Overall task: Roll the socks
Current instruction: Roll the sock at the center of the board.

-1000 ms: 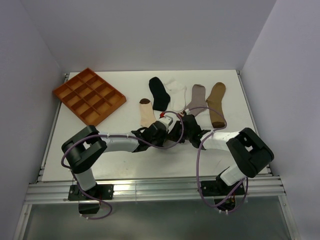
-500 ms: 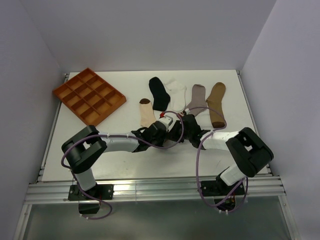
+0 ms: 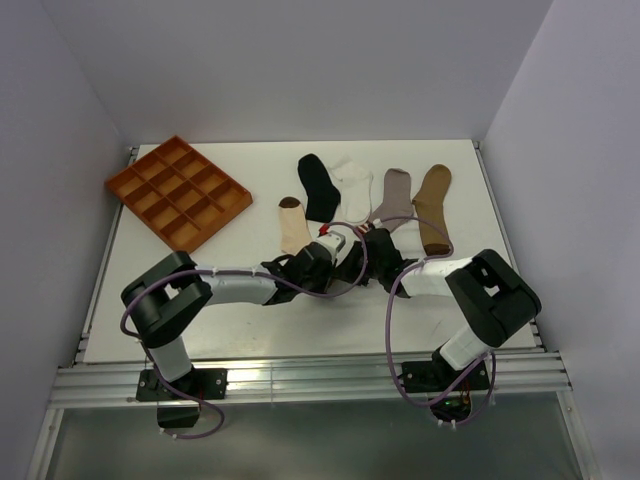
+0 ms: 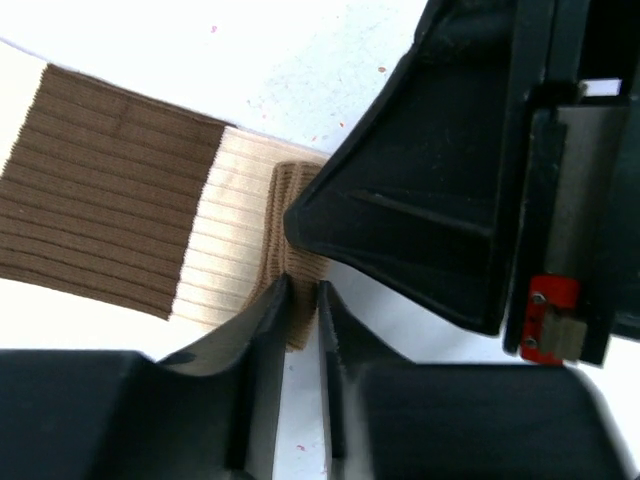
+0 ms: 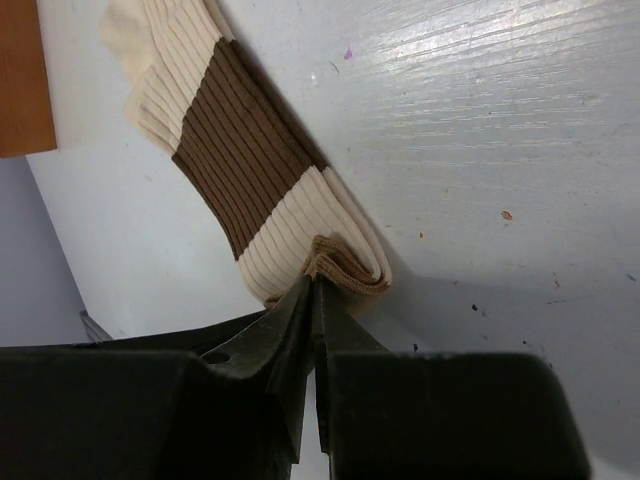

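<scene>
Left tool point(image 4: 302, 292): fingers parted by a narrow slit, tips touching the folded brown end of the cream-and-brown sock point(image 4: 110, 215), which lies flat on the tabletop point(image 4: 300, 50). Right tool point(image 5: 316, 285): nearly pressed together, pinching that same fold.

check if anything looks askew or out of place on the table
The cream sock with brown bands lies out of line with the row of four socks, its near end doubled over where the right gripper pinches it. The orange compartment tray sits skewed to the table edges.
</scene>
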Available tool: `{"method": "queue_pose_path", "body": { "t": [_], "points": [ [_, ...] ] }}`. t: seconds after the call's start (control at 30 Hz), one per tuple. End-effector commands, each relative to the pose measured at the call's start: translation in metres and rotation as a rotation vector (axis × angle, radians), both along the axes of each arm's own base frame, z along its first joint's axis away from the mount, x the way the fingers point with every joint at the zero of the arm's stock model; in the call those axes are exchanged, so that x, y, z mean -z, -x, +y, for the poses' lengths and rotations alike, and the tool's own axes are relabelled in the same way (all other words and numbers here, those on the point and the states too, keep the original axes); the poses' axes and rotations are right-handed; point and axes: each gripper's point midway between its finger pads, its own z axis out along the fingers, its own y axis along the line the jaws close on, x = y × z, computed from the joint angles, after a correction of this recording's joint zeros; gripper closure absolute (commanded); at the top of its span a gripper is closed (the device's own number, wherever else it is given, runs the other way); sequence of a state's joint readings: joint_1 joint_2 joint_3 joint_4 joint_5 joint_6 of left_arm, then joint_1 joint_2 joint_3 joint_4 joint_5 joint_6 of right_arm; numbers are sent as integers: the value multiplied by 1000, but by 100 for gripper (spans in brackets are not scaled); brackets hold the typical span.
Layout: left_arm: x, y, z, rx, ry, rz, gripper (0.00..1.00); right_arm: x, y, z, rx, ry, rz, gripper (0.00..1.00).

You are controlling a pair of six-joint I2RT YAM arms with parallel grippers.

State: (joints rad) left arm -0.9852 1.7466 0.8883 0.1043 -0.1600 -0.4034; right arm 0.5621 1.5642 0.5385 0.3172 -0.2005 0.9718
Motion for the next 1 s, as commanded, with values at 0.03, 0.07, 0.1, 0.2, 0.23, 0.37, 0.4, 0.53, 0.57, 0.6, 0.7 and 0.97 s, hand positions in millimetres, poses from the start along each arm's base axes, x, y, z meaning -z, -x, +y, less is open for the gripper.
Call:
{"method": "queue_pose_path", "body": {
  "t": [0.03, 0.07, 0.1, 0.2, 0.23, 0.37, 0.4, 0.53, 0.57, 0.6, 0.7, 0.97],
  "points": [
    [7, 15, 13, 46, -39, 26, 66, 16, -1, -15, 33, 71, 41, 89],
    [6, 14, 14, 44, -42, 15, 63, 14, -2, -14, 29, 68, 38, 89],
    [6, 13, 15, 46, -45, 9, 61, 14, -1, -12, 23, 61, 40, 89],
    [4, 8, 19, 39, -65, -22, 54, 14, 0, -11, 14, 53, 45, 89],
    [6, 9, 20, 38, -72, -22, 52, 13, 0, -10, 12, 50, 45, 89],
    [11, 9, 22, 34, -106, -28, 48, 13, 1, -6, 3, 27, 52, 89],
    [13, 10, 23, 31, -120, -30, 48, 13, 1, -6, 1, 26, 53, 89],
    [23, 13, 28, 1, -196, -43, 48, 9, 2, -4, -7, 16, 47, 89],
    [27, 14, 31, -6, -223, -31, 48, 9, 2, -4, -11, 18, 46, 89],
    [28, 15, 34, -18, -240, -29, 48, 6, 1, -4, -10, 15, 38, 89],
    [35, 16, 44, -67, -310, -26, 50, 4, 2, -4, -16, 13, 37, 89],
    [54, 26, 58, -112, -454, -10, 54, 4, 3, -3, -22, 8, 43, 89]
  ]
}}
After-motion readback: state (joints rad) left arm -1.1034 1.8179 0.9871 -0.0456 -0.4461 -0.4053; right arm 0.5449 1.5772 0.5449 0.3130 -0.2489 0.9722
